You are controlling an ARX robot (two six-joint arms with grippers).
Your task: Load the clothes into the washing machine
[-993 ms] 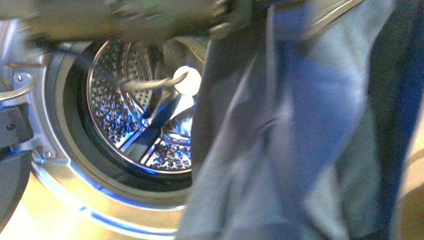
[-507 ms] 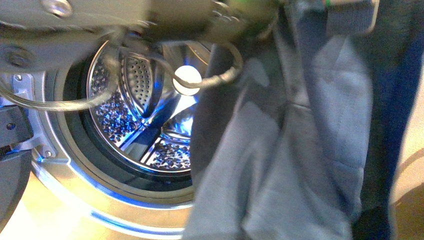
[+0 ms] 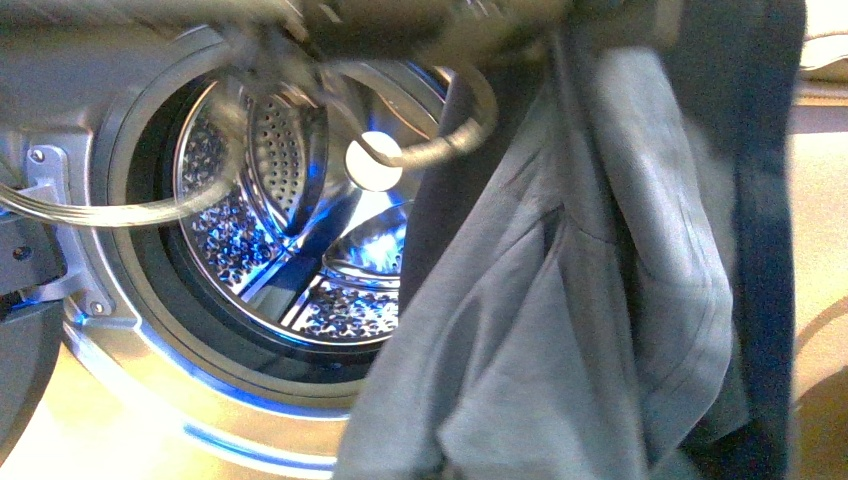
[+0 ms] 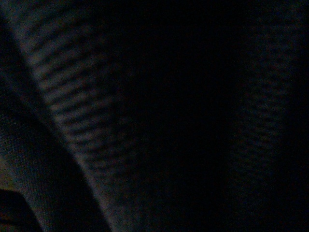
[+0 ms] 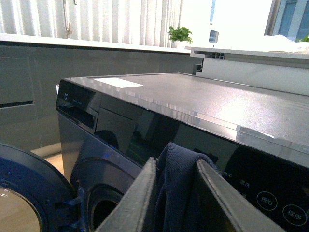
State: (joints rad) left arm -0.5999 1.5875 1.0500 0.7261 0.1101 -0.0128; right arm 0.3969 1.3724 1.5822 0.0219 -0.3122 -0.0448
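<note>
1. So, closest in: the right gripper (image 5: 176, 198) is clamped on a bunch of the clothes (image 5: 179, 166), with navy fabric pinched between both fingers (image 5: 137, 203). The left wrist view is dark, with just folds of ribbed fabric showing close to the lens. The left gripper doesn't show anywhere else, so its state can't be told.
2. In the front view the clothes (image 3: 600, 300) hang as one big folded sheet in front of the right half of the porthole, still outside it. Compared with a second ago the top edge has slid a bit right and the bottom hem has swung a bit left. It looks like it's swaying, not going in.
3. Just past that, the blurry arm (image 3: 400, 20) along the top sits higher in frame than a second ago. Its cable loop (image 3: 440, 150) now droops across the upper opening, further right than before.
4. Behind all that, the washing machine (image 3: 105, 290) has its port open. The drum (image 3: 230, 230) shows no fabric in the part that's visible, and more of the upper rim is uncovered now.
5. Judgement call: the carry is at the mouth but nothing's loaded yet. The next move probably needs a push forward and left, and that long hanging tail could snag on the lower rim.
</note>
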